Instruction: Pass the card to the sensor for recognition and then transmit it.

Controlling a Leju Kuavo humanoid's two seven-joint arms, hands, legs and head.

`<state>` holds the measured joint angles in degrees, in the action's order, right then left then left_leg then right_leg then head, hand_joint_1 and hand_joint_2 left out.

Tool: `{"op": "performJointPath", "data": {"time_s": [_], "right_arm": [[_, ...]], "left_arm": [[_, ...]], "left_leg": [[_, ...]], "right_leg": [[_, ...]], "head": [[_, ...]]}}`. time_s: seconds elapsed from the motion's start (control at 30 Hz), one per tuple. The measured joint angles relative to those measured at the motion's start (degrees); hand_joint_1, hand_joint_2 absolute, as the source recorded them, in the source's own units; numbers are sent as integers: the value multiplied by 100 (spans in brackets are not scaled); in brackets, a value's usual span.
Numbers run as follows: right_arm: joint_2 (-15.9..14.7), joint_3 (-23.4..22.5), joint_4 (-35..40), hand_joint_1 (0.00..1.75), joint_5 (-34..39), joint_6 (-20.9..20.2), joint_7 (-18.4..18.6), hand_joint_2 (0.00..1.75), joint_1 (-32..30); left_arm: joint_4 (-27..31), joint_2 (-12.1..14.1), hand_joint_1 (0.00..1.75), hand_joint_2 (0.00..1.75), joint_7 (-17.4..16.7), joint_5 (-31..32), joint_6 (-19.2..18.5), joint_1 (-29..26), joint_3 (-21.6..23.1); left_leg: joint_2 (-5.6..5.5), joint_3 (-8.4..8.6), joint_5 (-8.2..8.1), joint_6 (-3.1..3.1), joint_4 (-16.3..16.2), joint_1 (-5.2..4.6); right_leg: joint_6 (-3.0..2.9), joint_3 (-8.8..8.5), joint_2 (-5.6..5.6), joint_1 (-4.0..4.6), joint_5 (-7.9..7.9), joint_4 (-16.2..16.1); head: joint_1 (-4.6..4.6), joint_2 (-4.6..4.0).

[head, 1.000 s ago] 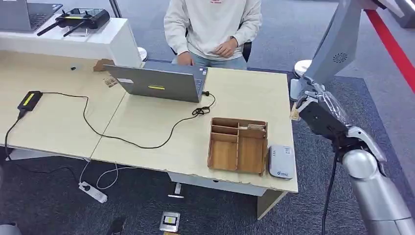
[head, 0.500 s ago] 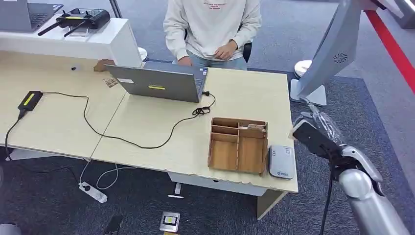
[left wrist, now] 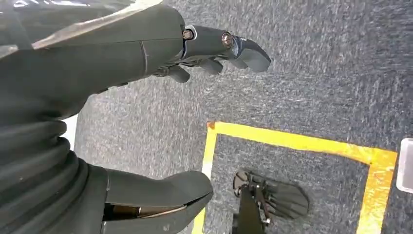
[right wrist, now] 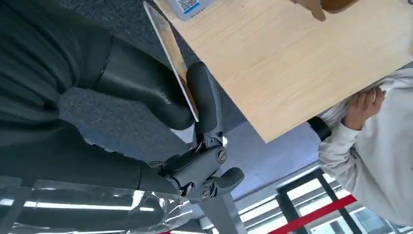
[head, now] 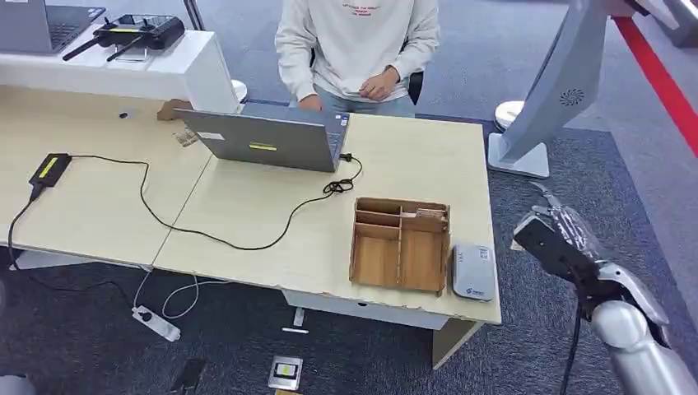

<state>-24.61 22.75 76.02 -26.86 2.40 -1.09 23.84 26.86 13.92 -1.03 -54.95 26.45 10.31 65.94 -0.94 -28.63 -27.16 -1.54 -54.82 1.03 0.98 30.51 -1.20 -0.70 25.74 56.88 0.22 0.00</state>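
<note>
A pale wood table [head: 107, 206] carries a grey laptop [head: 267, 140], black cable [head: 206, 234] and brown wooden box [head: 399, 245]; to the right of the box, a white-and-grey sensor [head: 473, 271] on the table.

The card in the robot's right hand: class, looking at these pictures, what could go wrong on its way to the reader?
1. The card is pinched near one end only by the right hand, beyond the table edge; if it slips, it probably falls to the carpet.
2. The wooden organizer stands right beside the card reader, so a wide approach may bump it.
3. The card is held on edge; presented so, it might not be recognized.
</note>
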Motion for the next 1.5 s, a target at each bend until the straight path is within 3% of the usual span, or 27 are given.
{"op": "performJointPath", "data": {"time_s": [0.53,1.5], "right_arm": [[-61,-232,-4,175,-409,0,-72,175,-170],[643,4,-413,175,-772,100,-291,175,280]], "left_arm": [[-85,101,0,175,90,365,-182,30,41],[-79,317,0,175,188,1084,-413,52,41]], "left_leg": [[-1,-3,0,0,0,0],[-3,-5,1,0,1,1]], "right_leg": [[0,-2,0,0,0,0],[0,-3,0,2,0,0]], "head": [[0,0],[0,0]]}}
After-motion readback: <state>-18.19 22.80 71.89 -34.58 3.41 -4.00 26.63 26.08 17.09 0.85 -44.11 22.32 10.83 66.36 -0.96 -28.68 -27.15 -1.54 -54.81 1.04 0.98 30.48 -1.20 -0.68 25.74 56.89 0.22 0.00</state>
